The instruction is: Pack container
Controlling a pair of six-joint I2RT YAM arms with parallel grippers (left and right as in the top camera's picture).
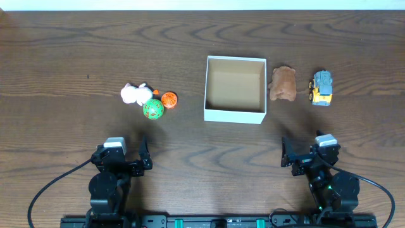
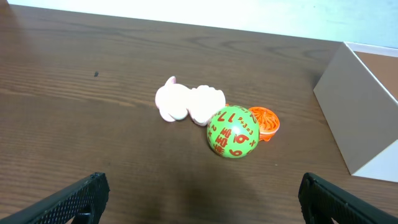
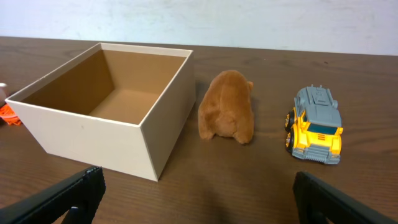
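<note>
The container (image 1: 235,114) is a square lidless box with white walls and an empty brown inside, at the table's middle; it also shows in the right wrist view (image 3: 93,127) and at the left wrist view's right edge (image 2: 360,106). Left of it lie a white plush (image 1: 135,94) (image 2: 186,102), a green numbered ball (image 1: 153,109) (image 2: 232,132) and a small orange toy (image 1: 169,99) (image 2: 266,121). Right of it lie a brown plush (image 1: 283,83) (image 3: 227,106) and a yellow-grey toy truck (image 1: 321,87) (image 3: 314,124). My left gripper (image 1: 127,156) (image 2: 200,198) and right gripper (image 1: 305,154) (image 3: 199,196) are open and empty near the front edge.
The table (image 1: 76,57) is dark brown wood. Both arm bases sit on a rail along the front edge (image 1: 209,221), with black cables looping out at either side. A pale wall runs behind the table's far edge (image 3: 249,25).
</note>
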